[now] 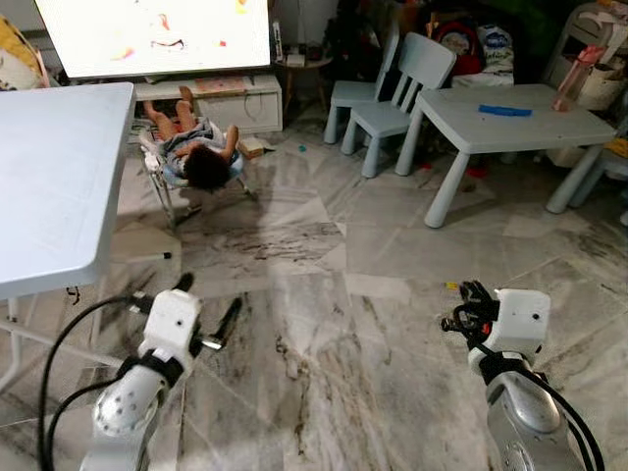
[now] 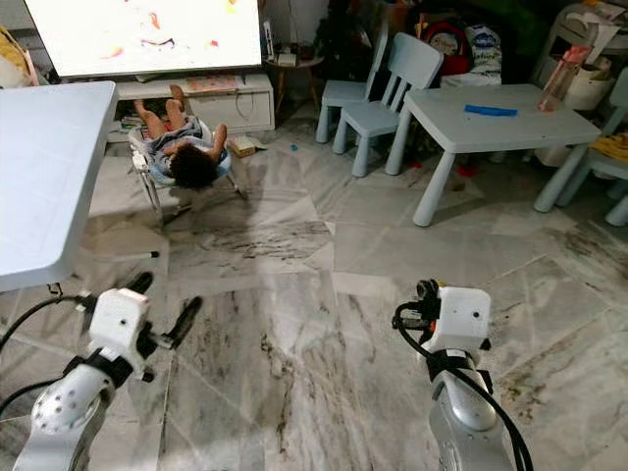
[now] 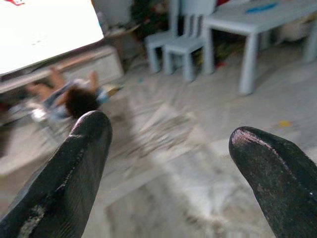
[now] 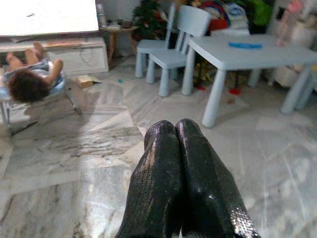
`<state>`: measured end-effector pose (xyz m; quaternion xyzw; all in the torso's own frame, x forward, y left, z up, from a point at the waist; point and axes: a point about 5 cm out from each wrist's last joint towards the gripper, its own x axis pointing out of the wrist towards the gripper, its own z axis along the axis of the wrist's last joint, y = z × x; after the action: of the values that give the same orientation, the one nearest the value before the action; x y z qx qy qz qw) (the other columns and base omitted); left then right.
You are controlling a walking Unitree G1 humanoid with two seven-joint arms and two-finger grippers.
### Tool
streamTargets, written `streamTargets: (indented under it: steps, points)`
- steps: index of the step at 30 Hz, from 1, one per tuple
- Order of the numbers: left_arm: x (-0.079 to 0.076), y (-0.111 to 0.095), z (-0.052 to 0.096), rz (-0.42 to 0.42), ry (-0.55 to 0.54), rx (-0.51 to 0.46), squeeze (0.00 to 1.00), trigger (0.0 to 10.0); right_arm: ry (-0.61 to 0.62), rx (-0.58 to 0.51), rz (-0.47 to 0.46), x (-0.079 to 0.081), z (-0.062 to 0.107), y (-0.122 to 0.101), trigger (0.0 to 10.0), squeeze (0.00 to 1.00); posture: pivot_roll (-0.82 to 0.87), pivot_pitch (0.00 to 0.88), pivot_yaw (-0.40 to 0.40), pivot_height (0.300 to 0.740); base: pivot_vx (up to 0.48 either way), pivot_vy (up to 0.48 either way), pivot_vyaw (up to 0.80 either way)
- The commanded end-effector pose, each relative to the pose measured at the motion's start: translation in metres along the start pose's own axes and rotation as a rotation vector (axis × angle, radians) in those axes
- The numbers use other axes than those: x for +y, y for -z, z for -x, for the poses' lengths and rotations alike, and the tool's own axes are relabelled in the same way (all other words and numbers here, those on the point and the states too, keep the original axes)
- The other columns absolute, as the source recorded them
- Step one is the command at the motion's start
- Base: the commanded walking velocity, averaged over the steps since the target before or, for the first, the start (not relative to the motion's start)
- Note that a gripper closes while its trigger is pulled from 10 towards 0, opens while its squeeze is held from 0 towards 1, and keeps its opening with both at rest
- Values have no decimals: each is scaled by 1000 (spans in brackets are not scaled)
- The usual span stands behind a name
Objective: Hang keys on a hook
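Plainly the marble floor (image 1: 324,294) spreads wide ahead, with the white table (image 1: 54,177) to the left and the small blue table (image 1: 510,123) to the right; a person (image 1: 196,147) lies in a low seat; no hook or keys can be made out, so the keys' place and long axis cannot be told. The left gripper (image 1: 208,312) hangs spread and empty, the right gripper (image 4: 181,173) pressed closed on nothing visible; I judge the step is searching, best done by turning slowly.

Room evenly lit, moderately bright. Television screen (image 1: 157,34) blown out to near white, strongest glare source. Soft shadows under the small table (image 1: 510,123) and across the marble floor (image 1: 324,294). Head views sharp; left wrist view motion-blurred, background smeared; right wrist view slightly soft.
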<state>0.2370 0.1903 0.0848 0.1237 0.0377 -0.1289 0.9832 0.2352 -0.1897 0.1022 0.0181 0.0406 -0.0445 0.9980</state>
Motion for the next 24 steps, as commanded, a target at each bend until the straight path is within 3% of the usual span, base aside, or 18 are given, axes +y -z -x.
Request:
streamTargets:
  steps: [1, 3, 5, 6, 12, 15, 21, 24]
  points:
    - [1, -13, -2, -9, -24, -21, 0, 10000, 12, -8, -12, 2, 4, -7, 10000, 0, 41, 0, -44, 740, 0, 0, 0]
    - [-2, -15, -5, 35, -33, -8, 0, 10000, 25, 0, -18, 4, 6, -8, 10000, 0, 37, 0, -45, 740, 0, 0, 0]
    - [-6, -18, -9, 16, -22, -29, 0, 10000, 30, 8, -34, 7, 5, -7, 10000, 0, 31, 0, -47, 740, 0, 0, 0]
    - [-16, -25, -12, -11, 43, -64, 0, 10000, 4, -1, -89, 15, 5, -11, 10000, 0, 25, 0, -47, 740, 0, 0, 0]
    - [-20, -30, -16, -7, 59, -71, 0, 10000, 39, 15, -46, 15, 5, -14, 10000, 0, 8, 0, -41, 740, 0, 0, 0]
    - [-22, -36, -27, 31, 47, -50, 0, 10000, 31, 24, -108, 15, 6, -16, 10000, 0, 1, 0, -35, 740, 0, 0, 0]
    - [-29, -47, -43, 56, 40, -60, 0, 10000, -4, -15, -95, 24, 0, -27, 10000, 0, -1, 0, -34, 740, 0, 0, 0]
    - [-36, -54, -47, 110, 51, -69, 0, 10000, -19, -38, -81, 27, -2, -34, 10000, 0, -2, 0, -32, 740, 0, 0, 533]
